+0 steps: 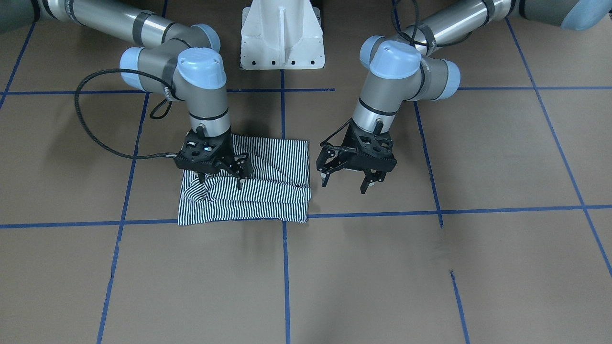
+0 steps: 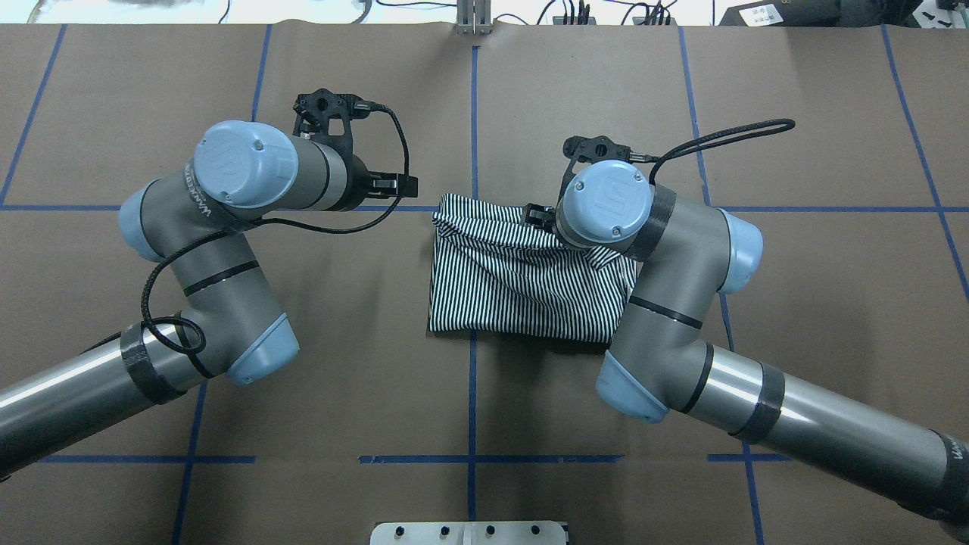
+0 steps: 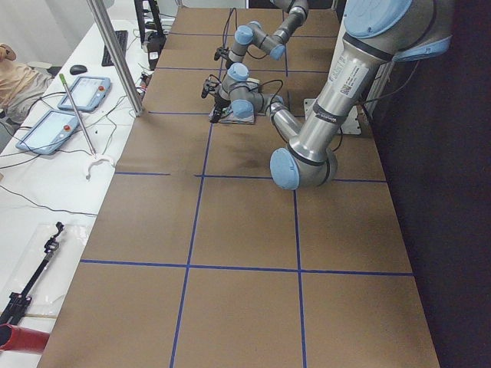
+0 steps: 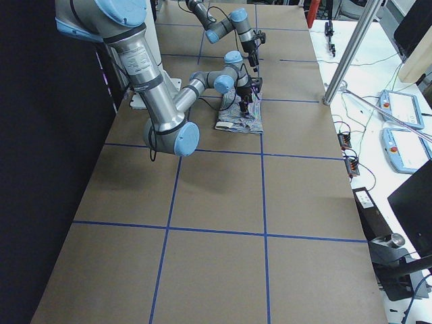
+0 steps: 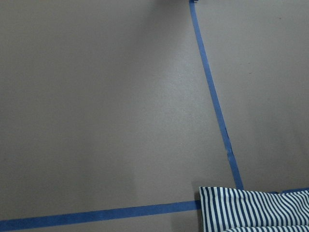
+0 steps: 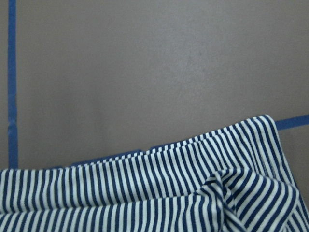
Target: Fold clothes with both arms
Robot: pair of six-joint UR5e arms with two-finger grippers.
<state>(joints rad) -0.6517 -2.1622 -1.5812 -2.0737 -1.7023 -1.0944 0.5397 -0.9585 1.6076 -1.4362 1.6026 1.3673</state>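
The clothes are one navy-and-white striped shirt [image 1: 267,196], lying folded into a rough rectangle with rumpled layers on top [image 2: 515,288]. My right gripper [image 1: 220,177] stands over the shirt's half nearest the right arm. It is open, with both fingertips just above the wrinkled cloth. In the overhead view the right wrist hides this gripper. My left gripper [image 1: 345,184] hangs open just off the shirt's other side edge, over bare table, holding nothing. The left wrist view catches only a shirt corner [image 5: 256,210]. A folded edge of the shirt [image 6: 145,193] fills the bottom of the right wrist view.
Blue tape lines [image 1: 285,267] grid the brown table. The white pedestal base [image 1: 282,38] stands at the robot side. Benches with tablets [image 3: 50,130], cables and a metal post [image 4: 351,54] flank the far long edge.
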